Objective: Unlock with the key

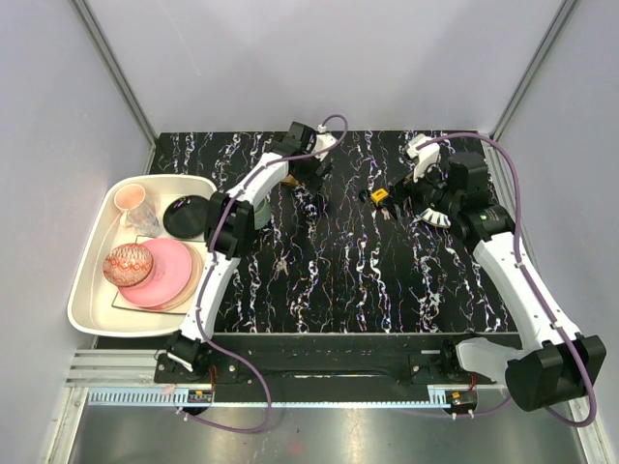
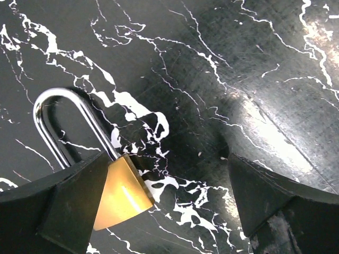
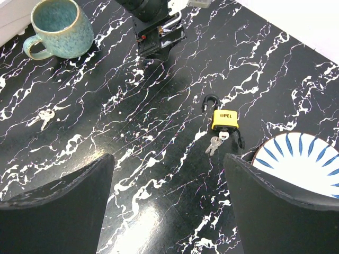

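One brass padlock [image 2: 124, 193] lies off-centre within the spread left claw [image 2: 167, 182].

The tray [image 1: 92, 290] sits at the desk's [image 1: 387, 280] left edge (dishes stacked in it). Loose keys [image 1: 279, 266] lie mid-desk, to its right. Farther back, a padlock with keys [image 1: 380, 196] lies just left of a dish [image 1: 437, 218]. Left of those, a second padlock [image 2: 123, 193] lies between the left arm's jaws, near the mug [image 3: 61, 26].

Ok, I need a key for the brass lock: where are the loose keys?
Top view: the loose keys lie on the table left of centre, just right of the left arm.
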Robot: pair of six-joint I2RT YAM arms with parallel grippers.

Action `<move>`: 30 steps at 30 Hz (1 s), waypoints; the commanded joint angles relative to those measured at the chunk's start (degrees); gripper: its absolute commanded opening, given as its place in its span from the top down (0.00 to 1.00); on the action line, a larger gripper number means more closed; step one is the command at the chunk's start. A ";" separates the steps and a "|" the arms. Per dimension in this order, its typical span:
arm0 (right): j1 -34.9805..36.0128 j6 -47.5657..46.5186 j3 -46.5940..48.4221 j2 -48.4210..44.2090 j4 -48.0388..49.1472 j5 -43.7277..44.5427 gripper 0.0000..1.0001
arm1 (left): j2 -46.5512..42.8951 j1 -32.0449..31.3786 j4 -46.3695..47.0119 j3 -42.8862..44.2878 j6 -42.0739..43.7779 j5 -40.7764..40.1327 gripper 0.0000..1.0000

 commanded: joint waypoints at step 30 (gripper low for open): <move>-0.16 0.67 1.45 -3.85 2.11 0.63 0.12 | -2.14 -5.71 -10.50 -3.91 -0.11 6.53 0.04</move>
